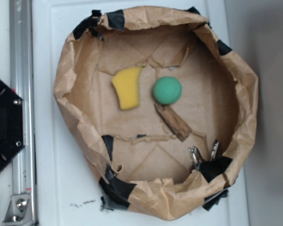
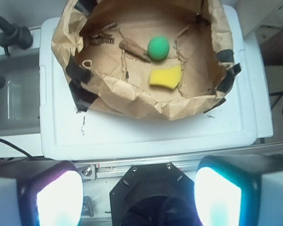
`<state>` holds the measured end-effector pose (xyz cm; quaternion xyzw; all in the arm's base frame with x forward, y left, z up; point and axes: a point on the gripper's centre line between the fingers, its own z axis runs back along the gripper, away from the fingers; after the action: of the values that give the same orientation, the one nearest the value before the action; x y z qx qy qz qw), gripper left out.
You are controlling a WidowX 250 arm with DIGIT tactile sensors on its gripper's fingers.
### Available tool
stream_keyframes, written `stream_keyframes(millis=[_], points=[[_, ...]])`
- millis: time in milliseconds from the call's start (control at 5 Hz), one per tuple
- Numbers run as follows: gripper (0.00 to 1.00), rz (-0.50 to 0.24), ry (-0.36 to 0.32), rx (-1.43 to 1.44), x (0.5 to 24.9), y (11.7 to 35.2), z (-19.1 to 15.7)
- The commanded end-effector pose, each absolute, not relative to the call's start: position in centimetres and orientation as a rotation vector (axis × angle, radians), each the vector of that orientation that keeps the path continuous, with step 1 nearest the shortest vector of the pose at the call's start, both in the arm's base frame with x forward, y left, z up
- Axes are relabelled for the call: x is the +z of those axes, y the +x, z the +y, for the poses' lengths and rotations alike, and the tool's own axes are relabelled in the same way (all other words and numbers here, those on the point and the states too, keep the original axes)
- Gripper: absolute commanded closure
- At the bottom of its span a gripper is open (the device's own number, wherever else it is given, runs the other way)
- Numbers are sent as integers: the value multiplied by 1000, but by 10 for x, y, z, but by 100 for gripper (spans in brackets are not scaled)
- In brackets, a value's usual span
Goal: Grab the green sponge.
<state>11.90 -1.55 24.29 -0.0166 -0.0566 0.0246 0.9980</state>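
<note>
pale, glowing pads: the 2 fingers (image 2: pixel 52 197) of the gripper (image 2: pixel 139 200) fill the bottom corners of the wrist view, spread wide apart, nothing between them. gripper empty, held back over the black hexagonal mount (image 2: pixel 151 197) and well short of the work area.

item 1. white tray (image 2: pixel 146 134): flat platform beyond the mount, carrying the paper enclosure.

item 2. brown paper bowl (image 1: pixel 80 127): crumpled wall patched with black tape, torn paper lining the floor.

item 3. green sponge (image 1: pixel 167 90): round, dimpled ball on the bowl floor, a little toward 1 o'clock of centre in the exterior view; toward 12 o'clock of the gripper in the wrist view. free on all sides but one.

item 4. yellow sponge (image 1: pixel 127 87): curved-edged block at 9 o'clock of the ball in the exterior view, near but apart.

item 5. wood scrap (image 1: pixel 172 121): brown sliver running off toward 5 o'clock from the ball; its upper end lies just beside the ball, and contact cannot be told.

item 6. metal objects (image 1: pixel 203 153): small, at 5 o'clock by the wall; their form is hard to make out.

status: approach not yet begun, by the look of it. the next move calls for travel forward over the bowl wall, centring above the ball, then descent with the fingers set to miss the wood scrap and the yellow block.

not visible: the arm itself is absent from the exterior view; only the black mount (image 1: pixel 2 127) shows there, cut off at the 9 o'clock edge. the fingertips are cropped by the wrist view's bottom edge.
</note>
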Motion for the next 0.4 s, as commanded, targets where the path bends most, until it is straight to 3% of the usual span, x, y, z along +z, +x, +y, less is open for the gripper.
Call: stream_keyframes(millis=[0,200], points=[[0,-113,-33,49,243,119,-16],[0,-182,-136,-200,226,162,12]])
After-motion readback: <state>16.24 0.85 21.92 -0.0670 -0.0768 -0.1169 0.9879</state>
